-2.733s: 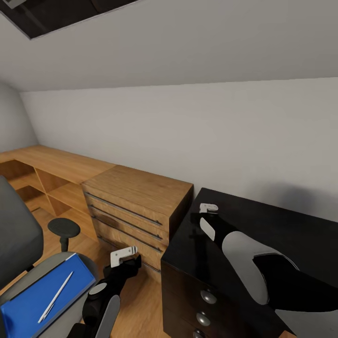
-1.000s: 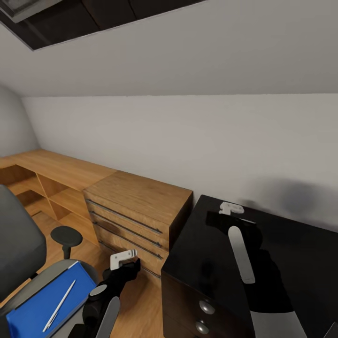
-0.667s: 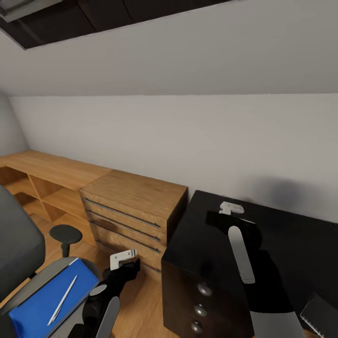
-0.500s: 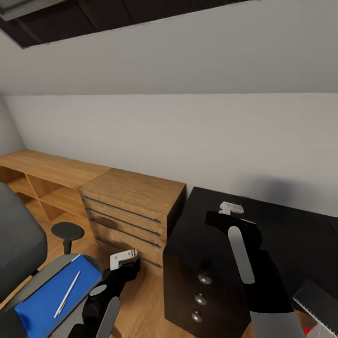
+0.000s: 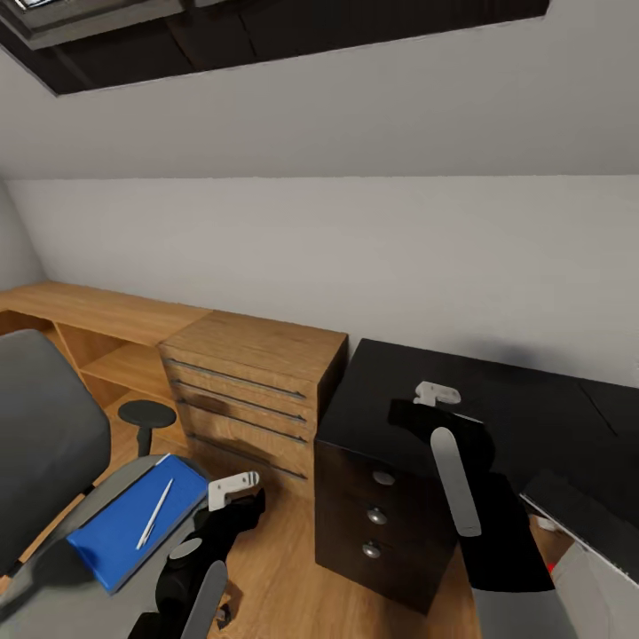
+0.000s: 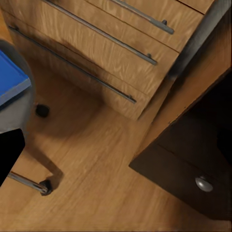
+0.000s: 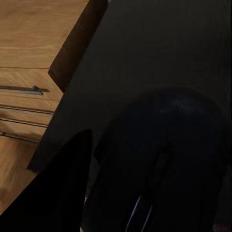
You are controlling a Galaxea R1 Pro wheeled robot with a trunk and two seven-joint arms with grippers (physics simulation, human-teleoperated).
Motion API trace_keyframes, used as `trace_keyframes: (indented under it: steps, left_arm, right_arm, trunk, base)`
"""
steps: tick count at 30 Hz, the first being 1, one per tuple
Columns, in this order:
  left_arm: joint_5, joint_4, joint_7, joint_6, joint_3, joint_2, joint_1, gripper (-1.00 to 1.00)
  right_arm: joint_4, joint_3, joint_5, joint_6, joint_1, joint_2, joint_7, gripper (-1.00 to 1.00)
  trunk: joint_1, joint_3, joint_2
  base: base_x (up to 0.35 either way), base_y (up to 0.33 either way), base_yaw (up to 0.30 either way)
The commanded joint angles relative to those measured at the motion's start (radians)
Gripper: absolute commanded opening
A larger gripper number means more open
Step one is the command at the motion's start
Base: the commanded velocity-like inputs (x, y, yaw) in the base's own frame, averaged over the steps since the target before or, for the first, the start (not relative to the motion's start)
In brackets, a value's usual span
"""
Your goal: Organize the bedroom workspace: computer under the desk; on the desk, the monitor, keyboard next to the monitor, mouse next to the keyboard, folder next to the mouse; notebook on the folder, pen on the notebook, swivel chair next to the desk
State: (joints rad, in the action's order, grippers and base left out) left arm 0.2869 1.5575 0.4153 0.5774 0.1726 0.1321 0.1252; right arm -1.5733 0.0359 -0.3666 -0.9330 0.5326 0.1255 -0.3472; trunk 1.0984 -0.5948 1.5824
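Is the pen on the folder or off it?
On it: the pen lies flat across the folder, which rests on the swivel chair seat.

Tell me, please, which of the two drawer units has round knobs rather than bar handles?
The black drawer unit under the desk has round silver knobs; the wooden chest on its left has long bar handles.

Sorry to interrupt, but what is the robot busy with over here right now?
It is tidying a workspace. The right gripper hangs above the black desk with the mouse in its grasp. The left gripper waits low beside the swivel chair, where the blue folder lies with the pen on it.
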Motion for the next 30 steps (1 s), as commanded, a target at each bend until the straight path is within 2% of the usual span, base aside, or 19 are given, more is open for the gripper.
trace_keyframes:
  steps: [1, 8, 11, 16, 19, 21, 22, 24, 25, 26, 27, 30]
  left_arm:
    - [0.011, 0.000, 0.010, 0.003, 0.001, 0.000, 0.001, 1.00]
    - [0.011, -0.051, 0.011, 0.002, 0.006, 0.004, 0.000, 1.00]
    - [0.010, -0.110, 0.009, 0.002, 0.011, 0.005, 0.000, 1.00]
    - [0.005, -0.226, 0.012, -0.001, 0.061, 0.003, 0.001, 1.00]
    - [0.006, -0.285, 0.012, -0.003, 0.072, -0.004, 0.001, 1.00]
    - [0.005, -0.359, 0.012, -0.014, 0.075, -0.008, 0.001, 1.00]
    - [0.004, -0.414, 0.011, -0.036, 0.077, -0.010, 0.001, 1.00]
    - [0.004, -0.471, 0.010, -0.072, 0.078, -0.011, 0.001, 1.00]
    - [0.004, -0.560, 0.008, -0.151, 0.082, -0.012, 0.001, 1.00]
    - [0.004, -0.590, 0.007, -0.180, 0.083, -0.012, 0.001, 1.00]
    - [0.002, -0.690, 0.005, -0.289, 0.086, -0.012, 0.000, 1.00]
    - [0.003, -0.750, 0.005, -0.363, 0.086, -0.013, 0.000, 1.00]
  right_arm:
    - [-0.001, 0.000, -0.011, -0.002, 0.001, 0.000, -0.010, -1.00]
    - [-0.001, -0.003, -0.011, -0.002, 0.001, -0.003, -0.010, -1.00]
    - [-0.001, -0.011, -0.011, -0.002, 0.001, -0.004, -0.009, -1.00]
    - [-0.001, -0.027, -0.011, 0.010, 0.000, -0.002, -0.007, -1.00]
    - [-0.001, -0.031, -0.010, 0.015, 0.000, -0.003, -0.007, -1.00]
    - [-0.001, -0.038, -0.010, 0.018, 0.000, -0.004, -0.007, -1.00]
    - [-0.001, -0.043, -0.010, 0.021, 0.000, -0.004, -0.007, -1.00]
    - [-0.001, -0.046, -0.009, 0.024, 0.000, -0.005, -0.008, -1.00]
    - [-0.001, -0.050, -0.009, 0.028, 0.000, -0.006, -0.008, -1.00]
    - [-0.001, -0.052, -0.009, 0.028, 0.000, -0.007, -0.008, -1.00]
    - [-0.001, -0.071, -0.009, 0.027, 0.000, -0.009, -0.009, -1.00]
    - [-0.001, -0.098, -0.010, 0.016, 0.000, -0.022, -0.008, -1.00]
  trunk:
    - [-0.001, 0.000, 0.001]
    - [-0.001, 0.004, 0.001]
    - [-0.012, 0.016, -0.020]
    - [-0.031, 0.035, -0.055]
    - [-0.043, 0.047, -0.076]
    - [-0.050, 0.054, -0.090]
    - [-0.054, 0.058, -0.097]
    - [-0.062, 0.065, -0.111]
    - [-0.066, 0.068, -0.118]
    - [-0.070, 0.072, -0.125]
    - [-0.073, 0.075, -0.132]
    - [-0.085, 0.085, -0.153]
  base:
    - [-0.271, -0.159, -0.197]
    - [-0.131, -0.146, -0.221]
    - [-0.023, -0.032, -0.231]
    - [-0.007, -0.009, -0.232]
    - [-0.002, -0.002, -0.234]
    - [-0.001, -0.001, -0.237]
    - [0.000, -0.001, -0.242]
    - [0.000, 0.000, -0.246]
    - [-0.049, -0.006, -0.259]
    - [-0.098, -0.017, -0.264]
    - [-0.232, -0.073, -0.281]
    - [-0.251, -0.105, -0.287]
